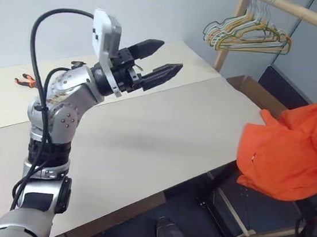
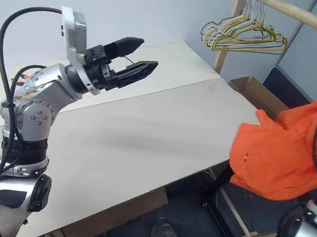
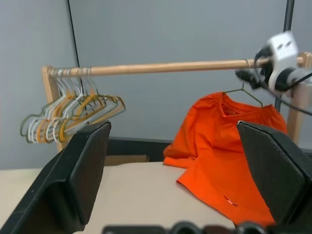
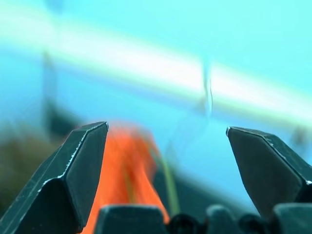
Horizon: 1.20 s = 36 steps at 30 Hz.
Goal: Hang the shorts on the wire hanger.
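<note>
On the wire hanger (image 3: 248, 93) hang the shorts (image 3: 229, 146).

The 2 head cameras look forward and down over the table (image 1: 162, 136), the wooden rail (image 1: 310, 15) at 1 o'clock. Both share the orange shorts (image 1: 293, 152) at 3 o'clock. The left wrist camera faces the rail level, from farther back; the right wrist camera sits close, looking up at it.
</note>
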Motion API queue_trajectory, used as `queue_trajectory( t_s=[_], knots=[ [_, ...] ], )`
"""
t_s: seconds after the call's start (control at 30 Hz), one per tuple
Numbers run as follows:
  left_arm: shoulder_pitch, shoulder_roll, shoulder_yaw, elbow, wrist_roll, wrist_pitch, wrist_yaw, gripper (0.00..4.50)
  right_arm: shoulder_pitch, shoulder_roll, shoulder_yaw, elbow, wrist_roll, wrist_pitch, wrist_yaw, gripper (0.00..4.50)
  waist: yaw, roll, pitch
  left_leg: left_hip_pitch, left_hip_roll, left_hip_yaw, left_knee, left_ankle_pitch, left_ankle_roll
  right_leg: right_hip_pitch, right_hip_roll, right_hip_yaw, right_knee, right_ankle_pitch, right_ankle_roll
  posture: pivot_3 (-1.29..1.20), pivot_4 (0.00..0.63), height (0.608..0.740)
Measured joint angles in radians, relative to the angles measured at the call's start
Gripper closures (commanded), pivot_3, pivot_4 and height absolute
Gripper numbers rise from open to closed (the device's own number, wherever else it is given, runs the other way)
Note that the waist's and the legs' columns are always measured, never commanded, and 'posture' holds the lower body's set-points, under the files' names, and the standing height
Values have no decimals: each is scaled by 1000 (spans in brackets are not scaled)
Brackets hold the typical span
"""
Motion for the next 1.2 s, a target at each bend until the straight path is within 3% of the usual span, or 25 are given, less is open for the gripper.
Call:
queue_trajectory(
  t_s=[0.13,0.3,0.37,0.63,0.93,1.2],
  knots=[
    [95,62,0,-31,39,-36,-26,0,10,60,139,-119,56,-135,167,9,-6,-3,-2,5,1,0,0,0,0,5,1,0,0,0,0,-209,67,740],
    [211,167,-2,-83,66,-34,-69,0,26,137,353,-114,182,-162,455,9,16,-4,-2,11,1,-1,-1,0,0,3,0,-1,0,2,-3,-124,61,740],
    [275,201,-1,-115,69,-33,-88,0,27,137,408,-99,211,-164,558,9,41,-4,-2,8,1,-2,-1,0,1,-2,0,-1,1,7,-11,-82,63,740],
    [561,327,110,-327,55,-10,-99,0,22,118,551,25,277,-208,956,9,201,-5,-1,3,2,-4,-1,0,1,-7,-1,-5,-1,9,-14,70,75,740],
    [700,358,238,-479,-9,52,-31,0,-62,160,609,154,285,-241,1133,9,361,-5,-1,2,2,-5,-2,-1,0,-9,-1,-11,-2,8,-18,133,76,740],
    [708,389,262,-480,-29,59,-30,0,-59,172,622,159,268,-269,1153,9,406,-5,-1,-2,1,-9,-2,0,-1,-9,-2,-17,-5,8,-20,131,72,740]
  ],
)
